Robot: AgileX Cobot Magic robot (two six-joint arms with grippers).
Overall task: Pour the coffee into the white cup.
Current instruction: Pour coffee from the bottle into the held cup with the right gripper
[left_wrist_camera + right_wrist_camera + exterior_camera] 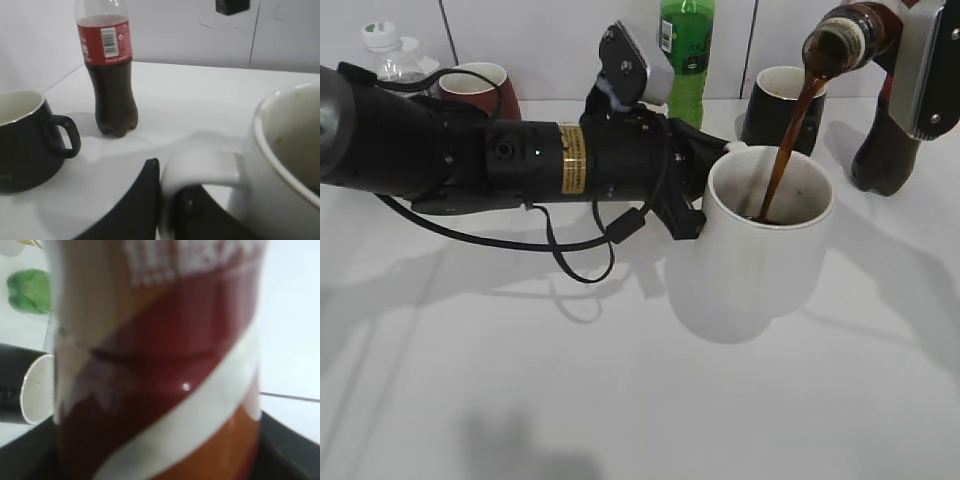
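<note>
A white cup (765,240) is held up above the white table. My left gripper (705,190) is shut on its handle (200,167), one black finger outside and one inside the loop. My right gripper (920,60) is shut on a coffee bottle (855,35) tilted at the top right, its mouth above the cup. A brown stream of coffee (785,150) falls into the cup. In the right wrist view the bottle's red, white and orange label (160,370) fills the middle of the frame, with the dark jaws showing at both lower corners.
A black mug (782,105) stands behind the white cup; it also shows in the left wrist view (25,140). A cola bottle (109,70) stands at the far right (885,150). A green bottle (686,55), a red cup (480,85) and a clear bottle (390,55) line the back wall.
</note>
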